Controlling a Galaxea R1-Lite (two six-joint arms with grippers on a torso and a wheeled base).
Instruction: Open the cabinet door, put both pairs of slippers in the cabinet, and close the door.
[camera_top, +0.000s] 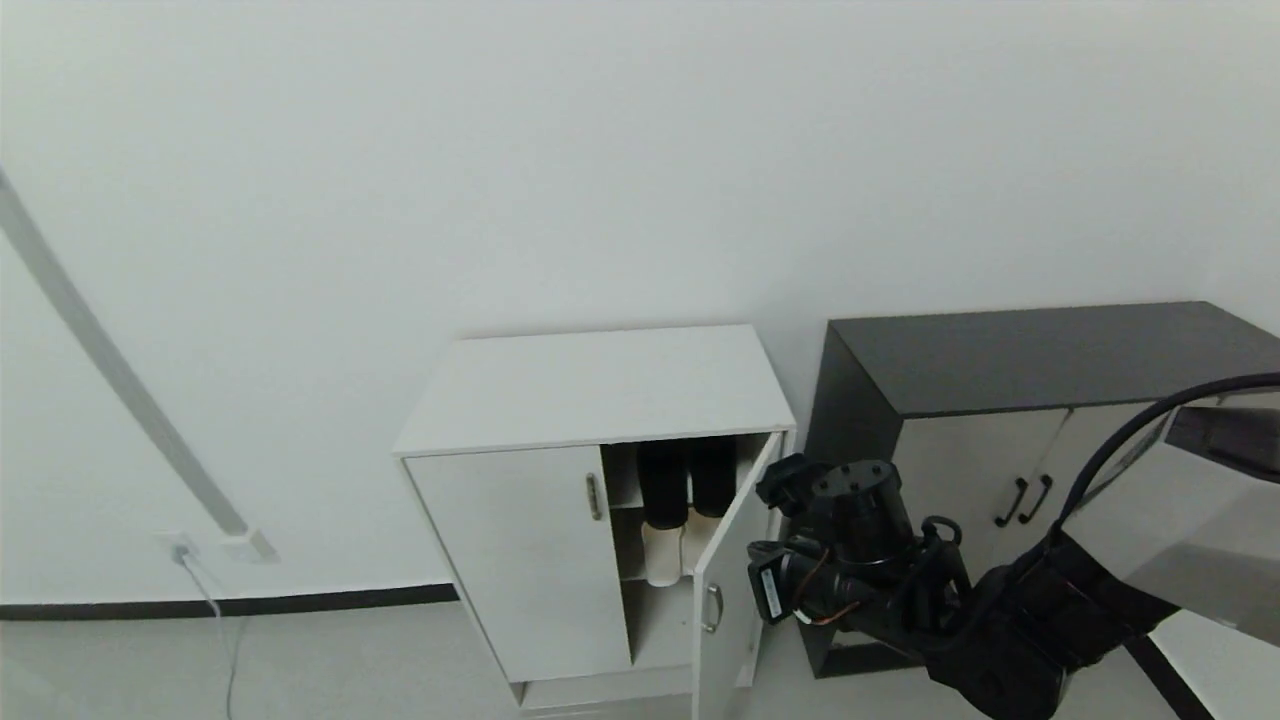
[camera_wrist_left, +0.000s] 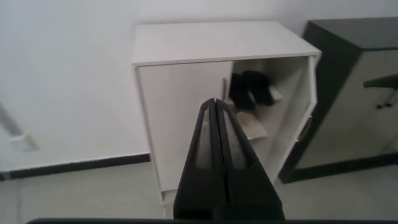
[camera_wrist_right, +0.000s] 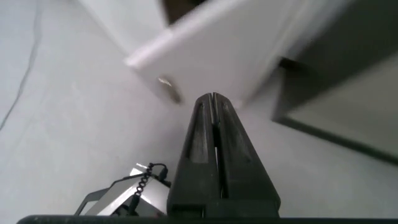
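Slippers (camera_top: 663, 500) sit inside the cabinet (camera_top: 600, 385), door (camera_top: 730, 560) ajar; my right tool (camera_wrist_right: 213, 96), pinched narrow, hangs at the door's 3 o'clock; left tool (camera_wrist_left: 215, 101) likewise narrow.

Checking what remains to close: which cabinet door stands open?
The white cabinet's right door, swung outward with slippers showing behind it. Its left door and the dark cabinet's doors are shut.

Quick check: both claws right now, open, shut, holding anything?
Left claw: shut, holding nothing.
Right claw: shut, holding nothing, close to the open cabinet door.
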